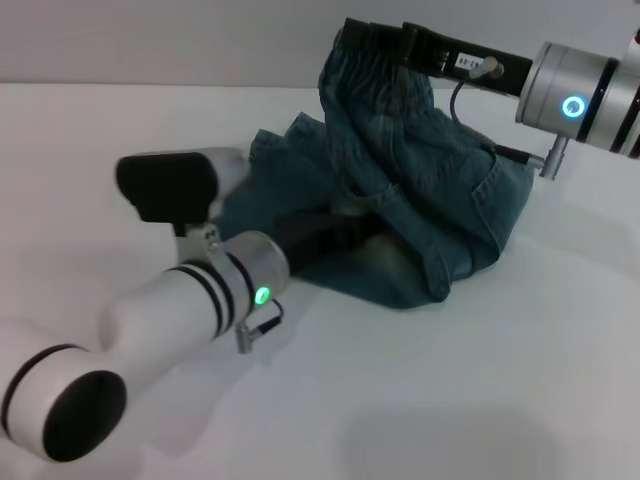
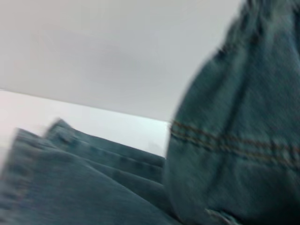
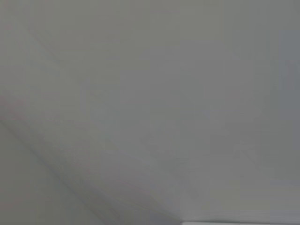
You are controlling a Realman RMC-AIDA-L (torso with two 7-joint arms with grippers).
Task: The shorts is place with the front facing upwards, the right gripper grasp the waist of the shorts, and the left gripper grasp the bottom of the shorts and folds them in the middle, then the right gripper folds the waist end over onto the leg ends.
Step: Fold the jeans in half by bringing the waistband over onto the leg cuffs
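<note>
Right end effector (image 1: 385, 40) pinches the waist of the shorts (image 1: 362, 45) aloft — left end effector (image 1: 345, 232), grip unclear, lies under denim.

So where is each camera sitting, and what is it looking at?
Head view: on the robot's head, looking down at the shorts on the white table; both arms show, the right claw lifting the waist, the left claw low against the cloth.
Left wrist view: on the left arm, close to the shorts; no arm shows.
Right wrist view: only blank grey.
Head and left wrist views share the shorts.
</note>
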